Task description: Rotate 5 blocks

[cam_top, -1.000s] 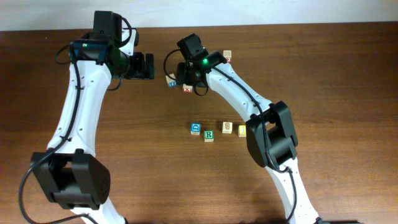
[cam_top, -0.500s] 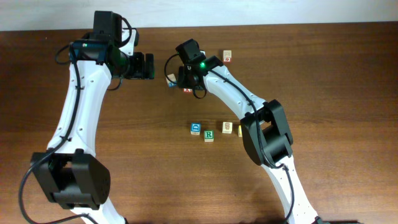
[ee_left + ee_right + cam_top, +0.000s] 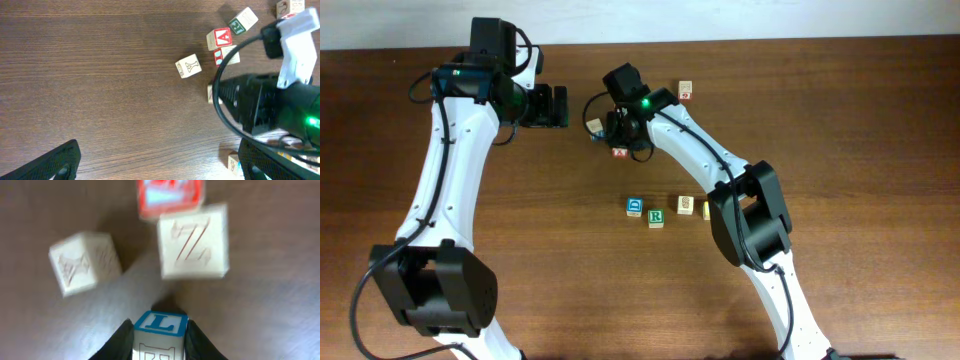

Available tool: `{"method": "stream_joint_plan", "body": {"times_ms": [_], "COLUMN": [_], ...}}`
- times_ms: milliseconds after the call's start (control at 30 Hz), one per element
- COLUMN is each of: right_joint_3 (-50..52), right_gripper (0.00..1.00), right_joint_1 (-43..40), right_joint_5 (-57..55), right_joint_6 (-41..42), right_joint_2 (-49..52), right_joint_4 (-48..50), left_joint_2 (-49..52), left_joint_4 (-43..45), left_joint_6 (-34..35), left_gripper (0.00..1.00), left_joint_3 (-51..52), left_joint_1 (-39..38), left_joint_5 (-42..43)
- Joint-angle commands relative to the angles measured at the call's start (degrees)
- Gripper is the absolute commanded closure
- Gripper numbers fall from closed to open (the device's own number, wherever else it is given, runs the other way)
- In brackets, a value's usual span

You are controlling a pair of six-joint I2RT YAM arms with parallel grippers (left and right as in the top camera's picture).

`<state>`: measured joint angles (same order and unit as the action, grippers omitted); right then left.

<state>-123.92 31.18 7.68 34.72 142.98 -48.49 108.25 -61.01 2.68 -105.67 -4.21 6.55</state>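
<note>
Four blocks stand in a row at mid-table: a blue-faced cube (image 3: 635, 206), the green R cube (image 3: 656, 217), a beige cube (image 3: 686, 205) and a yellow-faced one (image 3: 708, 210) half under the right arm. Another beige cube (image 3: 686, 90) sits at the back. My right gripper (image 3: 611, 128) (image 3: 160, 342) is shut on a pale cube with a blue L face (image 3: 160, 327), its fingers pressed against both sides. Just past it lie a beige Z cube (image 3: 194, 241), a second beige cube (image 3: 85, 262) and a red-faced cube (image 3: 170, 197). My left gripper (image 3: 558, 106) (image 3: 155, 170) is open and holds nothing.
The red-faced cube (image 3: 619, 151) and a beige cube (image 3: 593, 126) lie close to the right gripper. In the left wrist view, the right arm's black wrist (image 3: 270, 105) fills the right side, with a beige cube (image 3: 188, 66) and red A cube (image 3: 219, 38) beyond.
The right gripper has closed its fingers onto the blue L cube and moved slightly down. The left arm has stayed still and open.
</note>
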Motion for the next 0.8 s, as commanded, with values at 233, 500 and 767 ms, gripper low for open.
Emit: {"method": "stream_joint_plan", "body": {"times_ms": [233,500,767], "right_joint_3": [1.2,1.2,0.8], "right_gripper": [0.74,0.71,0.46], "right_joint_1": [3.5,4.9,3.6], "right_joint_5": [11.6,11.0,13.6], "right_joint_6": [-0.1,-1.5,-1.5], "right_joint_2": [1.1,1.1,1.0], "right_joint_4": [-15.1,-20.5,-20.3], "left_joint_2": [0.0,0.0,0.0], "left_joint_4": [0.0,0.0,0.0], "left_joint_6": [0.6,0.6,0.6], "left_gripper": [0.01,0.01,0.01], "left_joint_3": [-1.2,-1.2,-1.2], "left_joint_1": [0.2,0.2,0.2], "left_joint_5": [-0.6,-0.6,-0.6]}}
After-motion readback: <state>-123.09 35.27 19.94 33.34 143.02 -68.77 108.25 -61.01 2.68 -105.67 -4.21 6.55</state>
